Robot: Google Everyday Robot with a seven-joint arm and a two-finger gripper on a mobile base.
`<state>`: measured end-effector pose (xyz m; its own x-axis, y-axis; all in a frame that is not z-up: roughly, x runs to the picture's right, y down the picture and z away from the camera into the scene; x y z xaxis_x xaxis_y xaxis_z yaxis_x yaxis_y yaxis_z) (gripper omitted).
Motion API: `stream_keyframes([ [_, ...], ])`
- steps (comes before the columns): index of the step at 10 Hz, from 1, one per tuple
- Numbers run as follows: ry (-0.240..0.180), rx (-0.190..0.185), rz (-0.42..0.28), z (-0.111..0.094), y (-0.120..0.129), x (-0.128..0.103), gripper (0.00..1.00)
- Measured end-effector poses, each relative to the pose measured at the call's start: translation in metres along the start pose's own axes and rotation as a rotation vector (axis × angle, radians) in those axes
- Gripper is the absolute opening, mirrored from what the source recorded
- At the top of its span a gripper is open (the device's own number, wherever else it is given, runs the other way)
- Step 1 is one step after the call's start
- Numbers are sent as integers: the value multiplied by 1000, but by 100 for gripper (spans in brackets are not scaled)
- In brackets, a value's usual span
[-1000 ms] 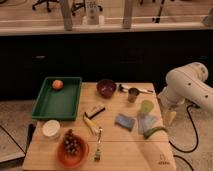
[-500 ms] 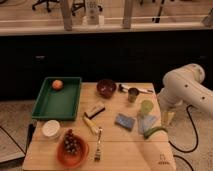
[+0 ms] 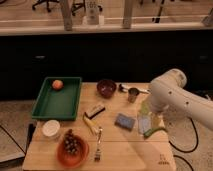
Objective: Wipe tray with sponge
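The dark green tray (image 3: pixel 51 106) lies at the table's left, with an orange fruit (image 3: pixel 57 84) in its far corner. The blue-grey sponge (image 3: pixel 124 121) lies flat on the table right of centre, well apart from the tray. My white arm (image 3: pixel 175 95) reaches in from the right. My gripper (image 3: pixel 154 118) hangs at the arm's lower end over the table's right side, just right of the sponge and apart from it. It is mostly hidden by the arm.
A dark red bowl (image 3: pixel 106 88) and a metal cup (image 3: pixel 133 94) stand at the back. A tan-and-black block (image 3: pixel 95 110), banana (image 3: pixel 90 124) and fork (image 3: pixel 98 145) lie mid-table. An orange bowl of grapes (image 3: pixel 72 148) and white cup (image 3: pixel 51 129) sit front left. A pale cloth (image 3: pixel 143 123) and a green item (image 3: pixel 155 131) lie under the arm.
My arm has shifted a little to the left and lower over the table's right side. The objects on the table have not moved.
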<state>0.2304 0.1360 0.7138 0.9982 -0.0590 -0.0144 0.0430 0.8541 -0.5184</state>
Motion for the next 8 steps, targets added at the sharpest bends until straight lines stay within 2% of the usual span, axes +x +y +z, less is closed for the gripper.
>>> stream_keyframes([
  [3, -19, 11, -41, 17, -3, -33, 80],
  [7, -45, 14, -72, 44, -4, -48, 80],
  [8, -54, 16, -90, 53, -7, -61, 80],
])
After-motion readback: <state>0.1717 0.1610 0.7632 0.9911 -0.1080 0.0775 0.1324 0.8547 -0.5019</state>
